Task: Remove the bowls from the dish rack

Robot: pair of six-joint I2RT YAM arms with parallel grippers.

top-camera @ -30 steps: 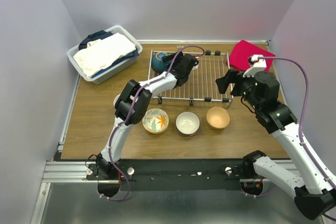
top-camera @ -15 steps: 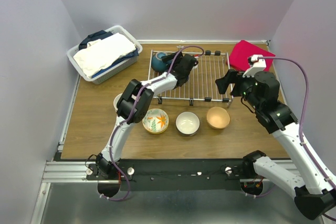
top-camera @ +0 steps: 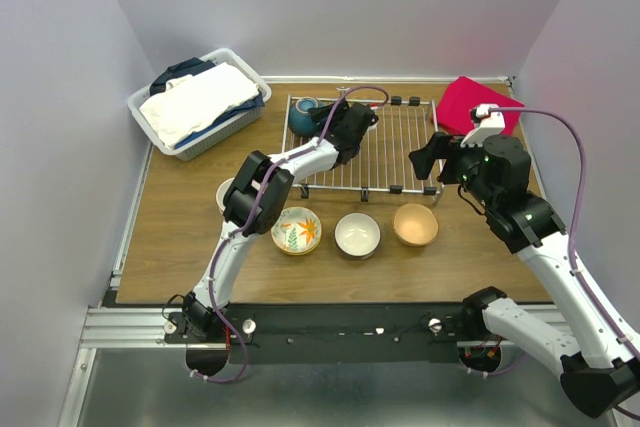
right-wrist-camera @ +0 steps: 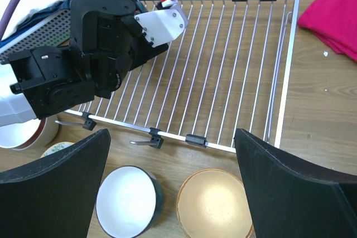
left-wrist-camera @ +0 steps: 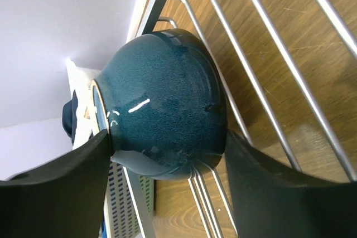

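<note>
The left pincer (left-wrist-camera: 167, 140) clasped the teal bowl (left-wrist-camera: 162, 110) in the upper-left corner of the dish rack (top-camera: 395, 147). The right pincer (right-wrist-camera: 171, 135) hung wide open over the rack's lower-right edge.

On silver wire rack (top-camera: 400, 142): teal bowl (left-wrist-camera: 162, 121), glossy, speckled. In front of rack: floral bowl (top-camera: 297, 230), orange-green; white bowl (top-camera: 357, 234), dark outside; beige bowl (top-camera: 415, 224). Right of rack: red cloth (top-camera: 478, 105). Brown wood surface (top-camera: 180, 227).

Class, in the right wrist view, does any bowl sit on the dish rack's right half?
No, that half of the dish rack is bare wire; the white bowl and beige bowl sit outside it.
</note>
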